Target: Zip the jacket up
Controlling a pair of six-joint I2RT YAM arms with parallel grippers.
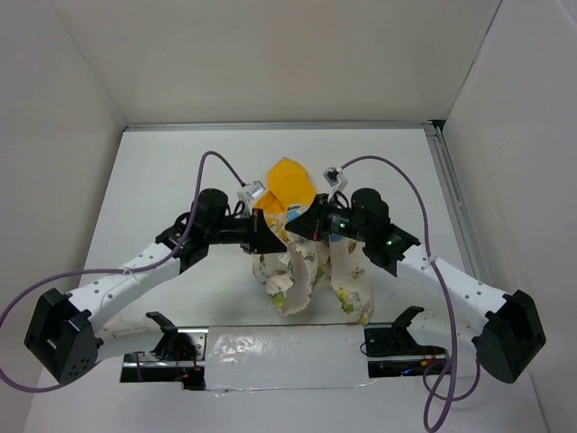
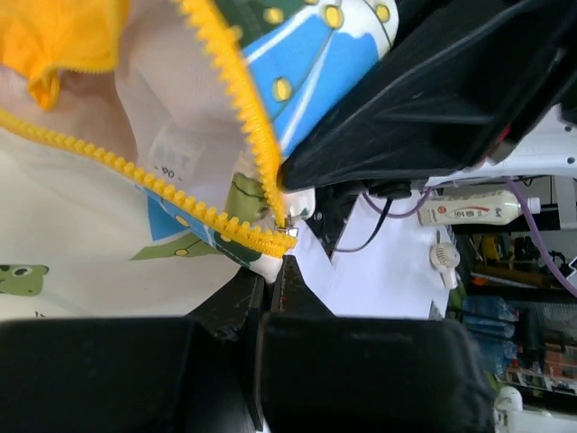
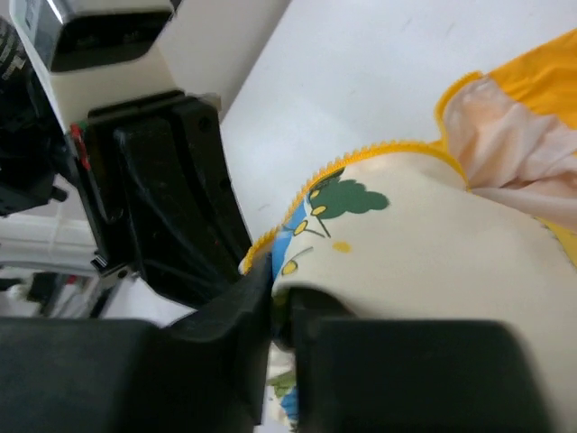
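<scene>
Though grip points hidden from above, left fingers [image 2: 233, 307] clamp jacket [image 1: 311, 271] at zipper [image 2: 180, 194] foot; right fingers [image 3: 236, 302] clamp its edge.

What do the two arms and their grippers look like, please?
Both arms have white link shells and black joint housings. A purple cable loops along the left arm and the right arm. The right one shows green lights. The left gripper and right gripper have blocky black fingers.

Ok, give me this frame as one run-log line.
left gripper: shut on jacket hem at zipper base | right gripper: shut on jacket edge | zipper teeth: rows spread apart, not yet zipped
</scene>
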